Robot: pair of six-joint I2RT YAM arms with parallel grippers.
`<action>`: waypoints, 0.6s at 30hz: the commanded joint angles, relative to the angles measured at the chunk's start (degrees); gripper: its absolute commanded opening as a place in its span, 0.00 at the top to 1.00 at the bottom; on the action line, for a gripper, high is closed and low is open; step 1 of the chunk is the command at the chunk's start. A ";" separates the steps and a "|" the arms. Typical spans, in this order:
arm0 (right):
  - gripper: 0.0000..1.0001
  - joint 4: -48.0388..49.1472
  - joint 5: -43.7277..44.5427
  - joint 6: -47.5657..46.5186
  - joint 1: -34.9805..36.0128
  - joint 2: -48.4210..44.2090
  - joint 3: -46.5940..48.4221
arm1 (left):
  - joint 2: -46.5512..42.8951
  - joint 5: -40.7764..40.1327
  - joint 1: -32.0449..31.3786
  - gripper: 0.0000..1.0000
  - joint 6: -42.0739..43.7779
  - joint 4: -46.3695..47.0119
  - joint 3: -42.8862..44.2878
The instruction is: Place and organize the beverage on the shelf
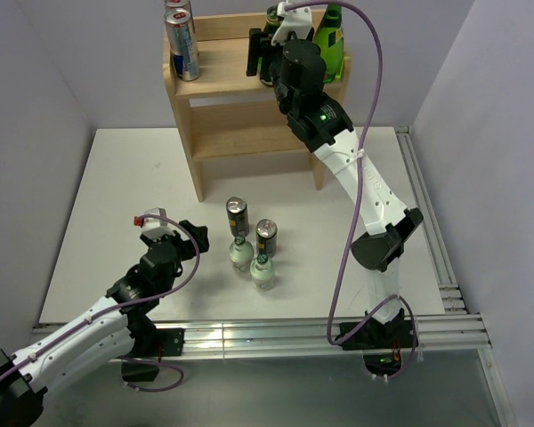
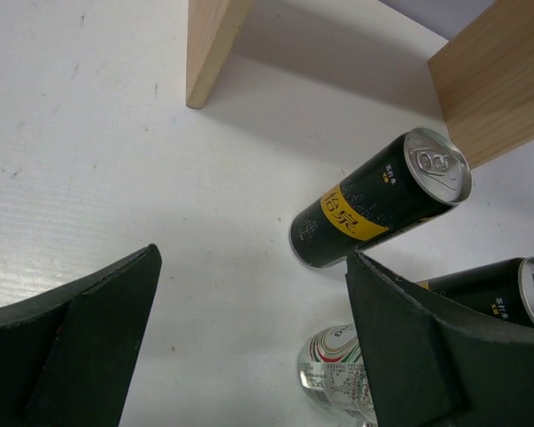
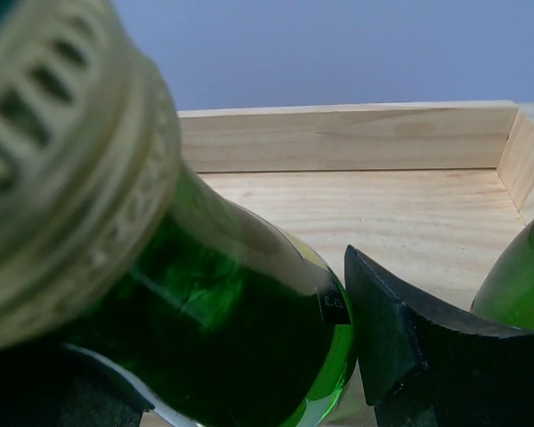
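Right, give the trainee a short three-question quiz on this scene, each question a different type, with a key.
1. Count: how many drinks stand on the table in front of the shelf?
2. True or false: the left gripper is holding a black can.
3. Pick one: the right gripper is at A) the shelf's top tier, around a green bottle; B) the lower tier; C) the table.
Key: 1. Four: two black cans and two clear bottles. 2. False: it is open and empty. 3. A.
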 commanded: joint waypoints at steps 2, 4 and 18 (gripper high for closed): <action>1.00 8.97 0.06 0.91 -1.09 -1.74 3.81 | -0.76 0.49 -0.15 0.08 0.70 1.56 -0.16; 1.00 8.97 -0.11 0.91 -1.44 -1.57 3.55 | -0.67 0.40 -0.15 0.08 0.70 1.65 -0.08; 0.21 8.97 0.77 3.63 -1.97 -0.69 1.35 | -1.20 0.40 -0.15 0.08 0.61 1.21 -0.25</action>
